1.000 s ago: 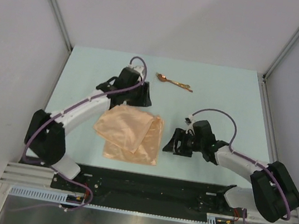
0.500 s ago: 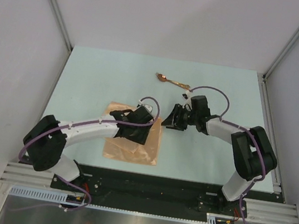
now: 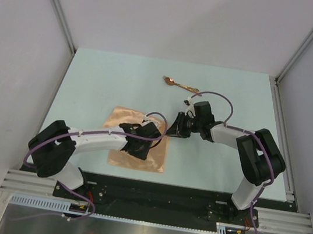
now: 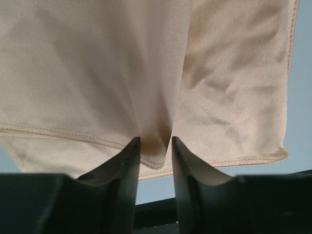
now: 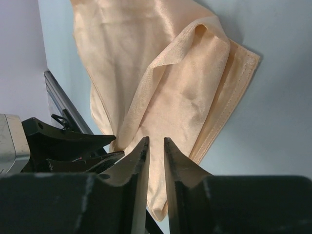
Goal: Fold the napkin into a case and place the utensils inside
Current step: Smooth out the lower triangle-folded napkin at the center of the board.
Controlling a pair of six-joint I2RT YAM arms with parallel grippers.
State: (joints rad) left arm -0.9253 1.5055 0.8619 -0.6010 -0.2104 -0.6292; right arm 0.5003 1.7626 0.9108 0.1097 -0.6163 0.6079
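The peach-orange napkin (image 3: 125, 119) lies partly folded on the pale blue table (image 3: 97, 79), near the front. My left gripper (image 3: 151, 142) sits over its right half. In the left wrist view the left gripper (image 4: 156, 144) is closing on a puckered fold of the napkin (image 4: 97, 73) at its stitched hem. My right gripper (image 3: 169, 132) is at the napkin's far right corner. Seen from the right wrist, the right gripper (image 5: 156, 144) is slightly open above the napkin (image 5: 161, 87), which rises in a loose flap. The copper-gold utensils (image 3: 180, 85) lie apart, farther back.
Grey walls with metal posts enclose the table on three sides. A black rail (image 3: 157, 191) with both arm bases runs along the near edge. The left gripper's black fingers (image 5: 73, 141) show close beside the right one in the right wrist view.
The left arm came forward and down onto the cloth, and the right moved back and inward. Both sets of jaws narrowed. The napkin looks about as wide as before, and still lies mostly flat.
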